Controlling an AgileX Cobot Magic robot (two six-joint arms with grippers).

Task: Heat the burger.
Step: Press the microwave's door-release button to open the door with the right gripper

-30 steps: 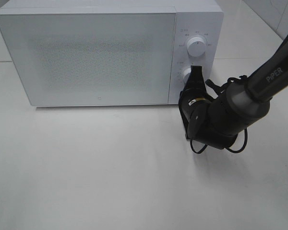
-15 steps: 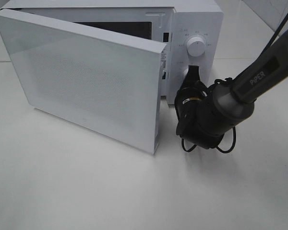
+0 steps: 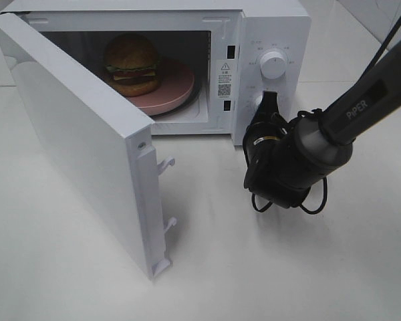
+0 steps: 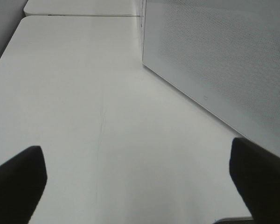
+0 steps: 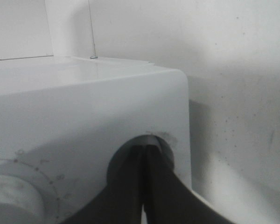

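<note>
The burger sits on a pink plate inside the microwave, whose door stands wide open. The right jaws are closed, tips on the lower button, and the left jaws gape empty over the bench by the door's outer face. Nothing heats until that door latches, yet a hard shove could slide the microwave or topple the tall burger, and the door's free edge may clip the right arm at the panel.

The lower round white knob of the white microwave oven is mostly hidden behind the black right gripper; printed dial markings are illegibly small.
</note>
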